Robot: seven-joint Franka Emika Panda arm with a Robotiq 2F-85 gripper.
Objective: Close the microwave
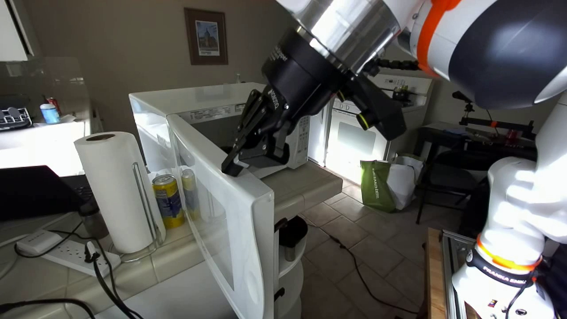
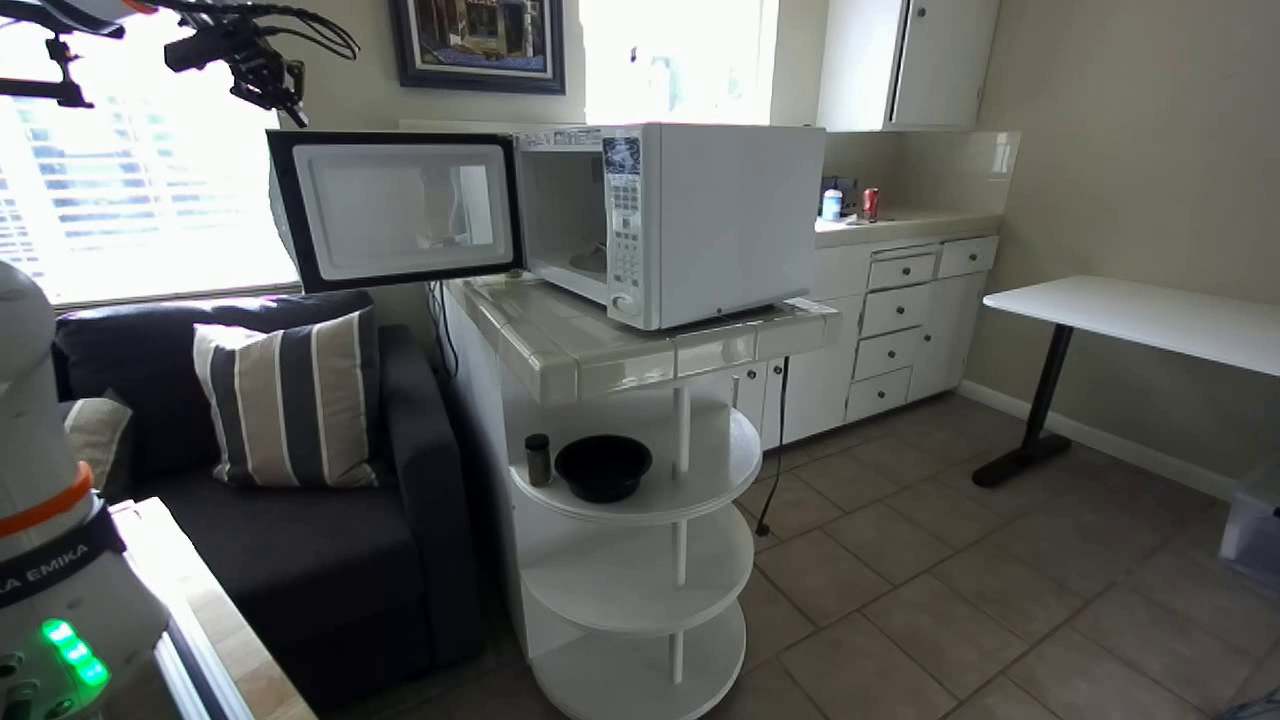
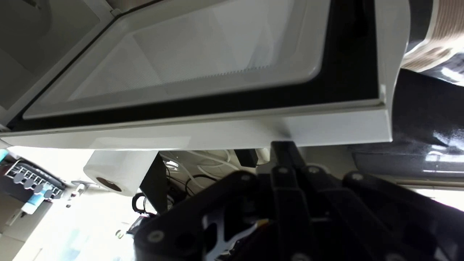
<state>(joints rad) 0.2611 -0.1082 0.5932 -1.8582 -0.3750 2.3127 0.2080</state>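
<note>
The gripper, closed and empty, is at the top edge of the open door of the microwave, itself on a tiled counter. Near the microwave are one paper roll and one can; below it, three shelves, one bowl and tiled floor.

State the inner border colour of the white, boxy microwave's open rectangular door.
The inner border is black, shown best in an exterior view.

Harsh daylight bleaches the window blinds and the far counter, leaving the tiled floor dim.
</note>
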